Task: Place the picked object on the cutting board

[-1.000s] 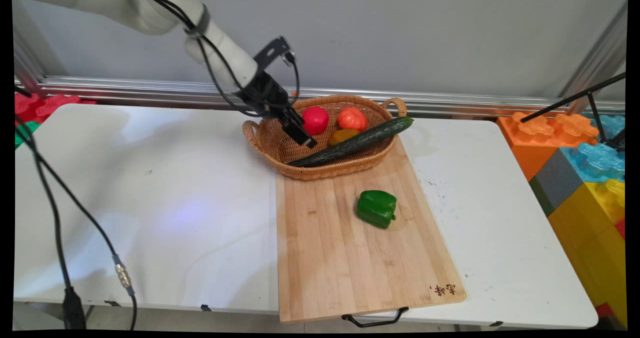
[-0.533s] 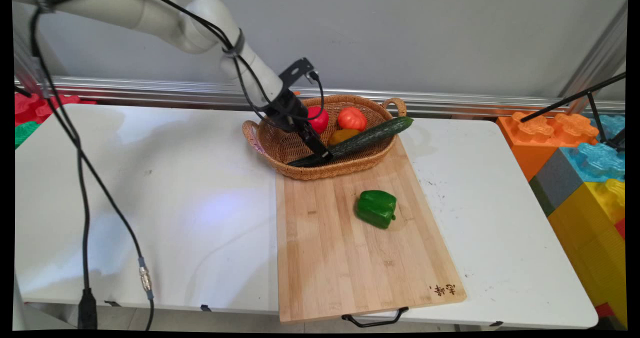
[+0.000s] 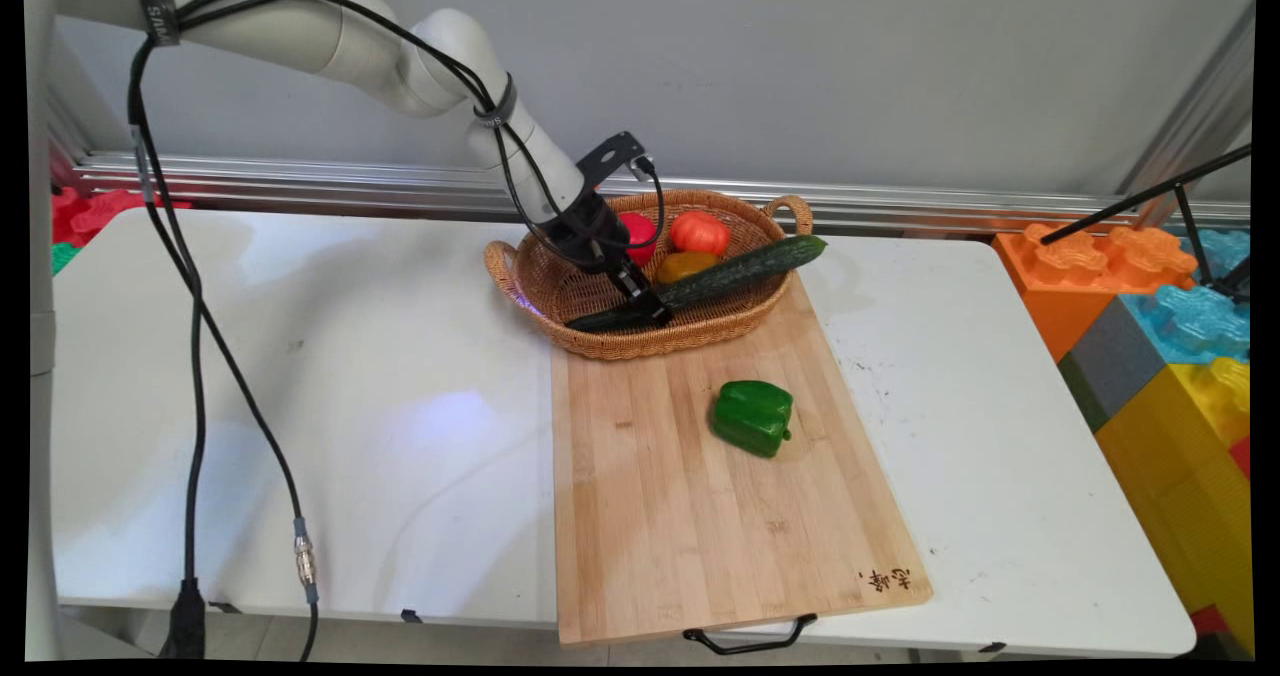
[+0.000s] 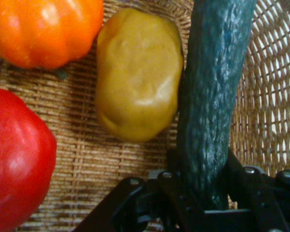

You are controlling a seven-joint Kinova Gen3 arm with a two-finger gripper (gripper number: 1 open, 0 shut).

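Note:
A long dark green cucumber lies slantwise in a wicker basket, its far tip over the right rim. My gripper reaches down into the basket at the cucumber's lower left part. In the hand view the cucumber runs up between the two fingers, which press against its sides, so my gripper is shut on it. Beside it on the basket's weave lie a yellow-brown potato, an orange tomato and a red tomato.
The basket stands on the far end of a wooden cutting board, where a green bell pepper lies near the middle. Large coloured toy blocks stand off the table's right end. Black cables hang at the left.
The arm has swung right and down into the basket, from near the red tomato to the cucumber's lower part. The cucumber's near end has shifted slightly left.

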